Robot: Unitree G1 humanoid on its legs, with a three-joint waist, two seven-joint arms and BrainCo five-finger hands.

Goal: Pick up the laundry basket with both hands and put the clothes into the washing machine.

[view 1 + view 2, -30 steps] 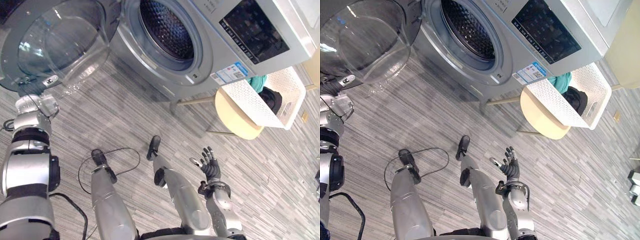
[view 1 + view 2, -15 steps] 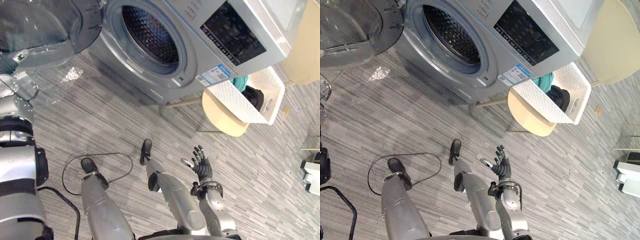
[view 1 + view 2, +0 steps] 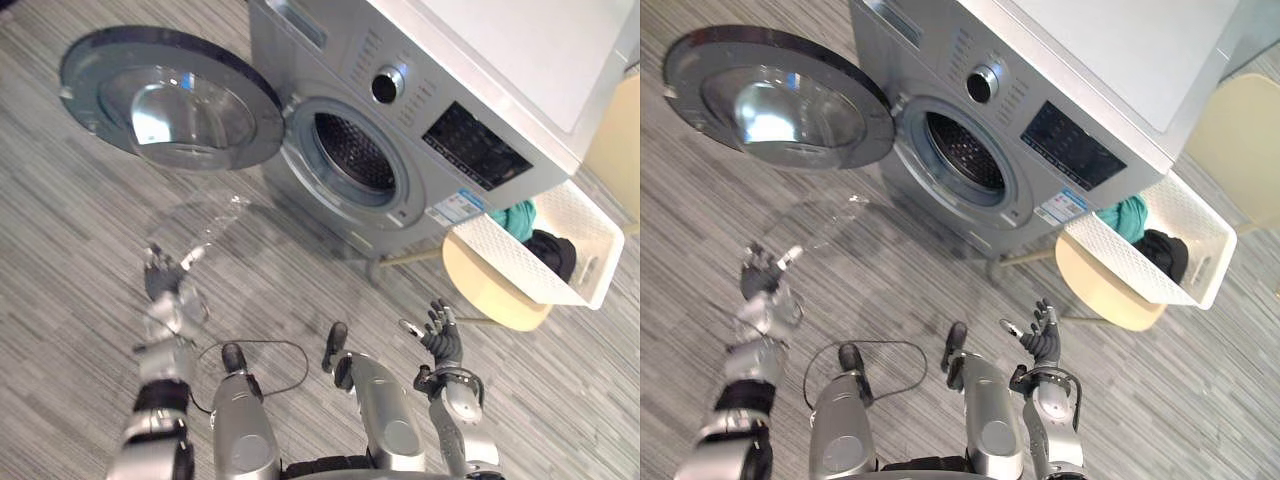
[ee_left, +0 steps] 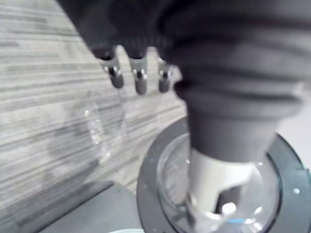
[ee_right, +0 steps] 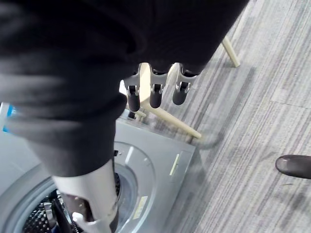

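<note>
White perforated laundry basket (image 3: 508, 263); teal, black clothes (image 3: 549, 251); silver washing machine (image 3: 335, 62); grey-striped floor (image 3: 60, 250).

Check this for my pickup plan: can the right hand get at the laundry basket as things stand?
Probably not yet: the open right hand hangs over the floor, apart from the laundry basket on its chair. Nothing blocks the way, though.

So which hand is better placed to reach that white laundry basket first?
Probably the right hand: open and empty, it is on the side of the laundry basket. The left hand is far across, near the open door of the washing machine.
</note>
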